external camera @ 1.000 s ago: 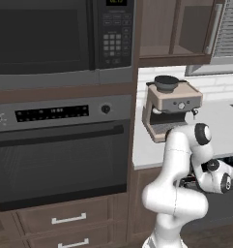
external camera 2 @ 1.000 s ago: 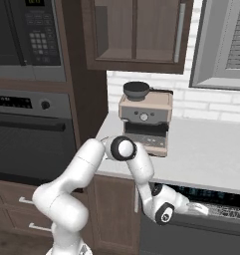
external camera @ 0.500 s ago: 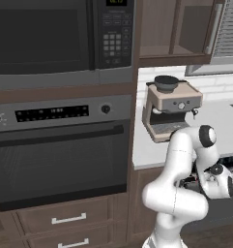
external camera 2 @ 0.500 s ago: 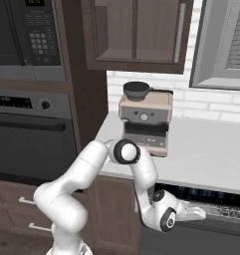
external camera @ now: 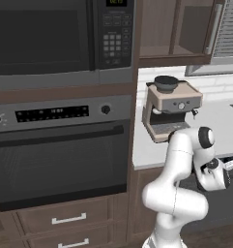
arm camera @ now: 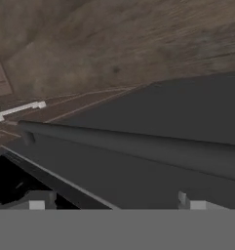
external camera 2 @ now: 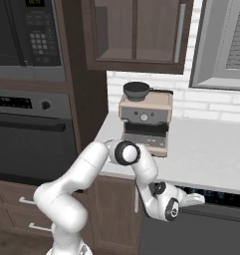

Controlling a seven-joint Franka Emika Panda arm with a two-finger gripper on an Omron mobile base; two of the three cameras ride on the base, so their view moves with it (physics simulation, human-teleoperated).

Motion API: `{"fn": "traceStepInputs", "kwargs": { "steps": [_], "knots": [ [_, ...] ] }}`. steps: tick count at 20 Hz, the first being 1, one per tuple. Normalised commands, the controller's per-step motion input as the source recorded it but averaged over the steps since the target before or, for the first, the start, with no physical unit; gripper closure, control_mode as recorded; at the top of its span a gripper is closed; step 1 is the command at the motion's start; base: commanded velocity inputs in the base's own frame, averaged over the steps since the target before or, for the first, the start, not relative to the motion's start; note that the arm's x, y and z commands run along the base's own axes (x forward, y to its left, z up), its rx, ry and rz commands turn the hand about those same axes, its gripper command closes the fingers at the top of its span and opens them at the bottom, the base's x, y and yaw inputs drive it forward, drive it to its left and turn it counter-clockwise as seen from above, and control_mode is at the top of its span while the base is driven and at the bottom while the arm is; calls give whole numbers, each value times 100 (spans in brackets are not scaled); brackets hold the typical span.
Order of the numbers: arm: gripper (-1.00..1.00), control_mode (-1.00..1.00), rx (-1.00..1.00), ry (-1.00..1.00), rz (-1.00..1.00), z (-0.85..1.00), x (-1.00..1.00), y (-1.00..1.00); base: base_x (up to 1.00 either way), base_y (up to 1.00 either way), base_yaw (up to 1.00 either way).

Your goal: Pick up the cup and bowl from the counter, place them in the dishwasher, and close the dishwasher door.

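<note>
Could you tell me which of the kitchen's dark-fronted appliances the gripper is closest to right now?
The dishwasher under the counter, right of the coffee machine. The gripper sits at its top edge; the oven and microwave lie far left.

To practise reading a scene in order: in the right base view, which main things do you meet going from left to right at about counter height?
Oven → robot arm's elbow joint → coffee machine → bare counter.
</note>
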Motion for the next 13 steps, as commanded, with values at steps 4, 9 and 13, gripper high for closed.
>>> {"fn": "traceStepInputs", "kwargs": {
  "steps": [4,9,13],
  "knots": [
    [-100,-100,-20,-37,27,-100,9,38,0,0,0],
    [-100,-100,-17,-36,30,-100,0,41,0,0,0],
    [-100,-100,-19,-41,32,-100,0,46,0,0,0]
  ]
}}
